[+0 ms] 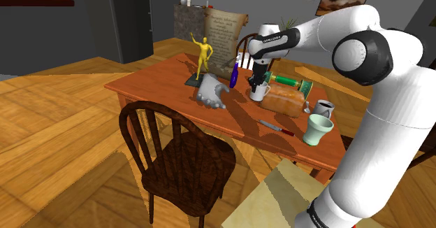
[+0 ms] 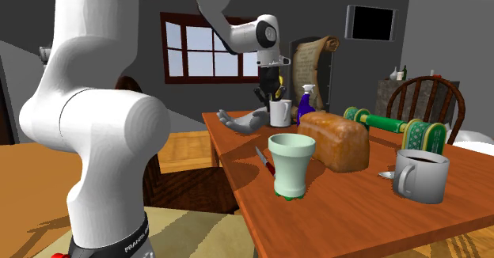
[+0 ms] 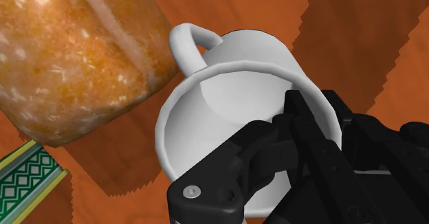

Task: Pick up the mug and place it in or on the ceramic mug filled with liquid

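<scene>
A white mug [image 1: 259, 91] [image 2: 279, 113] [image 3: 227, 85] is at the middle of the wooden table [image 1: 161, 87], beside the bread loaf [image 1: 285, 98]. My black gripper [image 1: 257, 77] [image 2: 275, 88] [image 3: 311, 116] comes down from above and is shut on the mug's rim, one finger inside and one outside the wall opposite the handle. I cannot tell whether the mug's base still touches the table. A grey mug holding dark liquid [image 1: 323, 108] [image 2: 421, 175] stands beyond the loaf, toward the table's end nearest the stand.
Around the held mug are a grey hand sculpture [image 1: 212, 91], a blue spray bottle [image 1: 234, 73], a yellow figurine [image 1: 202, 55] and a green rolling pin [image 1: 290, 82]. A pale green cup [image 1: 318, 129] and a knife [image 1: 276, 128] lie near the front edge. A dark chair [image 1: 175, 157] stands in front.
</scene>
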Robot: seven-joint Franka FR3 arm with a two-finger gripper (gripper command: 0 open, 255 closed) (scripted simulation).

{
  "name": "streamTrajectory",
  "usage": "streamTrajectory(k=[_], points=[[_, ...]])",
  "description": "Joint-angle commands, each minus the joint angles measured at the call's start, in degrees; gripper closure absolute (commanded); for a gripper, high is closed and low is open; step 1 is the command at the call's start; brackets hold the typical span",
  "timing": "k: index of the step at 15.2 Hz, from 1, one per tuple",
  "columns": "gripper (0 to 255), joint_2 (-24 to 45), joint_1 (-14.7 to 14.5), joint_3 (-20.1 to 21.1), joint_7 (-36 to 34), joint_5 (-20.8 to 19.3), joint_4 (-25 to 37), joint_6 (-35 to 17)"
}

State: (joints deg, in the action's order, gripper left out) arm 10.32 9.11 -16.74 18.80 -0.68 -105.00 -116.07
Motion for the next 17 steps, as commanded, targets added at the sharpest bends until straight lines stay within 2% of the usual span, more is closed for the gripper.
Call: streamTrajectory(k=[1, 14, 17], points=[[255, -0.3, -0.1, 0.0, -0.1, -0.1, 1.2, 1.5], [255, -1.7, -0.1, -0.1, 0.1, -0.5, 9.4, 11.1], [255, -3.4, 1.1, -1.1, 2.2, -0.8, 7.8, 10.9]])
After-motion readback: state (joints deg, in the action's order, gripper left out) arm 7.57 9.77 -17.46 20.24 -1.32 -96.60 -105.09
